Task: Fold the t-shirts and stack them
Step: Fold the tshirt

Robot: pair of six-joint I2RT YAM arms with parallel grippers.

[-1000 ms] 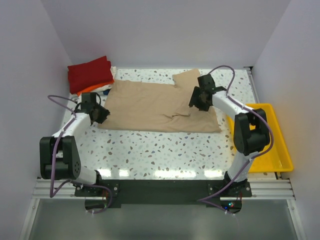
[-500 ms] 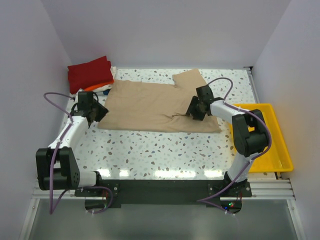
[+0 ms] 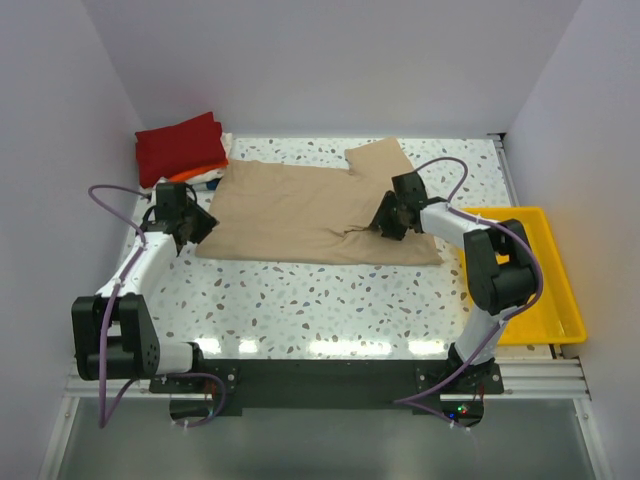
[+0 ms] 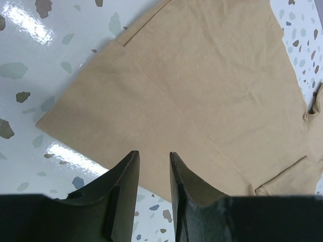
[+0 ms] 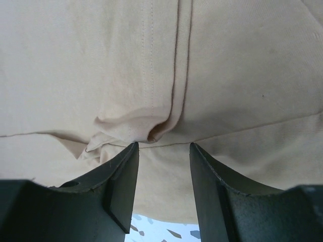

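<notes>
- Desk: white speckled top. Both arms are bolted at its near edge, and walls close it in on three sides.
- Tan shirt: spread mostly flat across the far half of the desk, with one sleeve sticking out at the far right. Its near hem runs roughly parallel to the desk's front. The near-left corner shows a stitched hem lying flat on the desk.
- Tray: yellow, at the desk's right edge, partly hidden behind the right arm. It is apart from the tan shirt.
- Folded stack, far-left corner: red shirt on top, an orange shirt showing under its near edge and a sliver of white shirt at its right side. The stack sits just beside the tan shirt's far-left corner. I cannot tell whether they touch.
- Left arm: reaches forward along the left side to the tan shirt's left edge.
- Right arm: bent back toward the middle, with its wrist over the right part of the tan shirt.
- Right pincer: jaws moderately wide, tips down at the cloth. A small pucker of tan fabric, where a seam bunches, rises just beyond the gap. It is not clamped.
- Left pincer: jaws narrow with a slim gap, poised over the shirt near its left hem. Flat cloth shows through the gap and nothing is pinched between the fingers.
</notes>
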